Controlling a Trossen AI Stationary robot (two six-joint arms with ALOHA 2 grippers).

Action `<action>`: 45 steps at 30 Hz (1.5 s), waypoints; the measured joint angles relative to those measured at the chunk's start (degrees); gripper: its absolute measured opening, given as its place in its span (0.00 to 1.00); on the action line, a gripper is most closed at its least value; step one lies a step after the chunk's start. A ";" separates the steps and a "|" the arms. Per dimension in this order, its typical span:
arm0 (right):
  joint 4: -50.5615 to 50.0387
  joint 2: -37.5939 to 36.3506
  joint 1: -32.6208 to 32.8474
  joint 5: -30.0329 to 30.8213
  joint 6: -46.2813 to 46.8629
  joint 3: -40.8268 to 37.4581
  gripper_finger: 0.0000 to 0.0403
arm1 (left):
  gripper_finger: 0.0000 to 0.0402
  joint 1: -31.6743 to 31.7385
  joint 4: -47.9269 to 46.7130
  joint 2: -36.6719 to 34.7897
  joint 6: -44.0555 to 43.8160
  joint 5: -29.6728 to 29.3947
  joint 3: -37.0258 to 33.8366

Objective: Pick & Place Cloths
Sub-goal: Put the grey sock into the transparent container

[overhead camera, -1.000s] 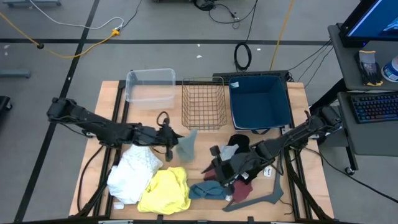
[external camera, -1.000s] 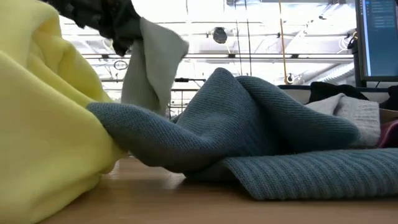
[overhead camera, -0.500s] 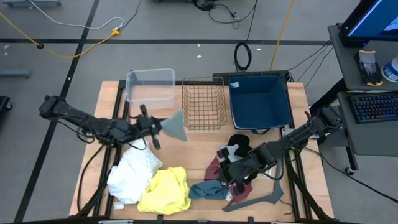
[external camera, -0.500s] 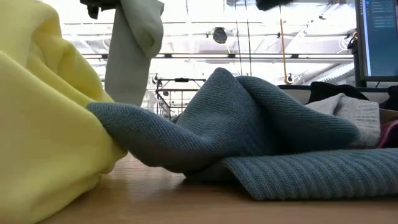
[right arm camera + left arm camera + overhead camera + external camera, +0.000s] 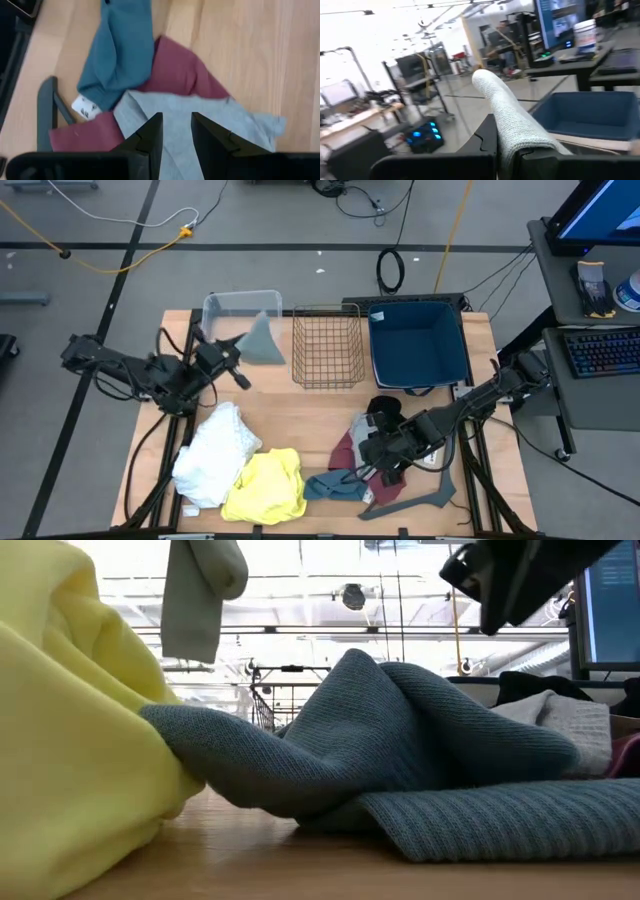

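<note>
Over the clear bin point(image 5: 243, 317) — left gripper point(image 5: 236, 352) is pinching the grey-green cloth point(image 5: 262, 340), likely for dropping | right gripper point(image 5: 372, 460) is hovering part-spread above the grey cloth point(image 5: 200, 125) — other cloths lying on the table point(image 5: 310, 410).

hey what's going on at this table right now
Two robot arms are sorting cloths into bins. The left gripper is shut on a grey-green cloth, held in the air by the clear plastic bin. The right gripper hangs over the maroon cloth and grey cloth, its fingers apart and holding nothing. White, yellow and blue cloths lie on the table.
</note>
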 joint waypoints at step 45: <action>-12.80 0.02 13.07 0.20 20.99 -0.04 0.22 | 0.00 39.48 -4.37 13.19 5.02 -1.43 6.90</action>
